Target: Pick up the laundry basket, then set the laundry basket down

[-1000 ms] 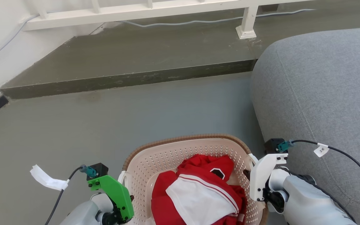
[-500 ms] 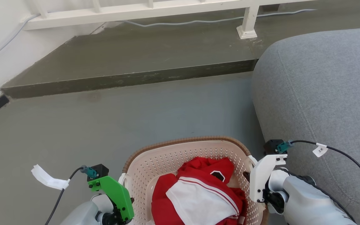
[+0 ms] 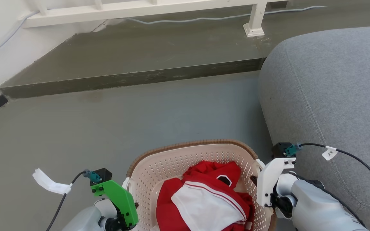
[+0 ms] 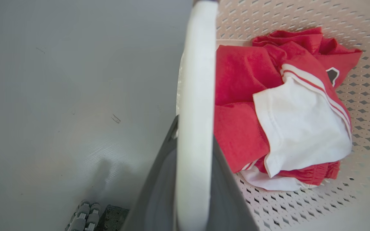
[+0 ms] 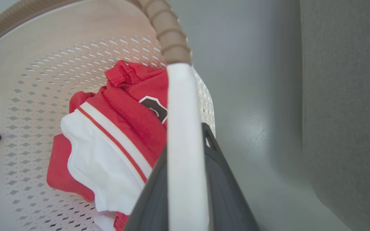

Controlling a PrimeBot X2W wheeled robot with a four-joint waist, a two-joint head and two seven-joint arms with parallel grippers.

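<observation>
Basket (image 3: pixel 175 160) sat low in the head view, between both arms, over the grey floor (image 3: pixel 140 122) and just beside the sofa (image 3: pixel 332 89) on the robot's right. Could not tell whether its bottom touched the floor or hung just off it.

Left gripper (image 4: pixel 194 134) was clamped on the left handle (image 4: pixel 196 80): a dark finger on each side of the white bar, no gap seen. Right gripper (image 5: pixel 186 141) was clamped the same way on the right handle (image 5: pixel 183 106), just below where the brown rim (image 5: pixel 169 38) ended.

Why held so, as a judgement: one grip per side handle, opposite each other, shares the load and should keep the basket level, so the clothes (image 3: pixel 204 199) don't slide or tip out. The clothes lay loose near the middle of the basket floor, which helps balance. The sofa was close on the right, so the right arm had little side room. The step (image 3: pixel 133 78) was well ahead.

Counts: one basket, two handles, two grippers, one per handle. One red-and-white heap of clothes; number of garments could not be told. One sofa, one step.
</observation>
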